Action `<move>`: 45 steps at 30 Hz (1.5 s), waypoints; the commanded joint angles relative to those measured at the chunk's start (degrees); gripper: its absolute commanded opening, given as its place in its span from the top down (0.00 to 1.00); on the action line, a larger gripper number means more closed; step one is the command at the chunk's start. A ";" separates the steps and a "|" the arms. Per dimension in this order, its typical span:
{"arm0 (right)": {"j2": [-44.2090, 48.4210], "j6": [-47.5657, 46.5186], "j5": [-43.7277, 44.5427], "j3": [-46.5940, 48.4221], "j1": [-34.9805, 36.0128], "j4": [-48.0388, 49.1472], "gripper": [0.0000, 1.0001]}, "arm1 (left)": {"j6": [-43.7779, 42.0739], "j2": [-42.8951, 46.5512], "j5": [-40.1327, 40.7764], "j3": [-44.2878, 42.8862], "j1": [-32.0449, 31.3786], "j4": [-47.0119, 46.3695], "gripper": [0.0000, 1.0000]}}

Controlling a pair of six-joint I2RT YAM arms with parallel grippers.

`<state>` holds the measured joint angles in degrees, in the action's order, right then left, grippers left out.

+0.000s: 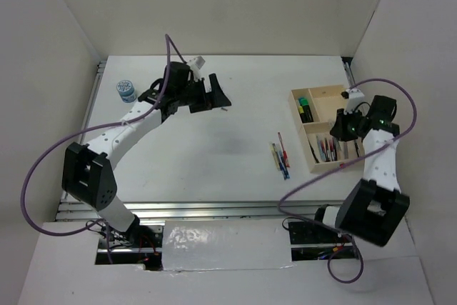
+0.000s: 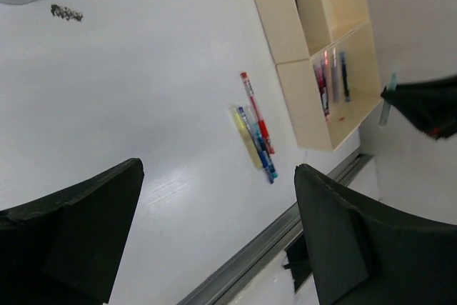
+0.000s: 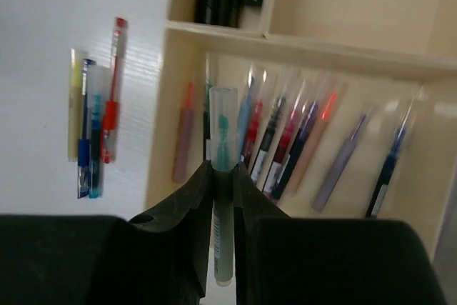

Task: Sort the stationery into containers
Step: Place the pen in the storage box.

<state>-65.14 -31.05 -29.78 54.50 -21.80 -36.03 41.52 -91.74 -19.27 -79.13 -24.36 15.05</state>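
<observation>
Right gripper [image 3: 223,171]: jaws clamped on a clear thin teal-ink pen [image 3: 222,123], over the pen compartment of the pale wooden divided tray [image 3: 285,42]. Left gripper [image 2: 218,171]: jaws wide open, empty, above the white surface [image 2: 143,91]; loose pens [image 2: 257,121] lie near the tray.

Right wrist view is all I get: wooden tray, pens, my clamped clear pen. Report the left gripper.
Observer: The left gripper is wide open and empty, raised over the far middle part of the white table.
Operator: Name anything loose outside my frame.
Observer: One small round blue-white pot stands near the table's far left corner, to the left of that gripper.
</observation>
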 commanded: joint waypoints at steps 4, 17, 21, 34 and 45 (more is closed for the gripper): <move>-13.77 0.99 -7.40 7.20 -7.29 -8.71 1.00 | -7.24 -1.07 6.32 -2.78 -5.34 2.09 0.01; -21.68 12.05 0.24 2.10 -0.44 5.52 1.00 | -7.68 -3.35 14.51 -1.29 -10.44 2.00 0.03; -23.45 15.05 2.88 1.58 0.97 8.43 0.93 | -8.21 -4.84 18.03 -2.08 -12.90 2.53 0.06; -25.12 18.83 6.40 0.17 4.31 11.60 0.53 | -8.82 -7.31 19.00 -4.36 -15.10 3.94 0.07; -3.53 16.73 4.65 -1.59 6.32 10.19 0.66 | -8.21 -3.80 21.82 -1.38 -10.98 3.06 0.08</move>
<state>-80.05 -13.19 -23.55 51.68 -17.28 -27.51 34.30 -98.39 1.19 -81.10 -37.63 19.70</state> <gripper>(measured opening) 0.357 0.918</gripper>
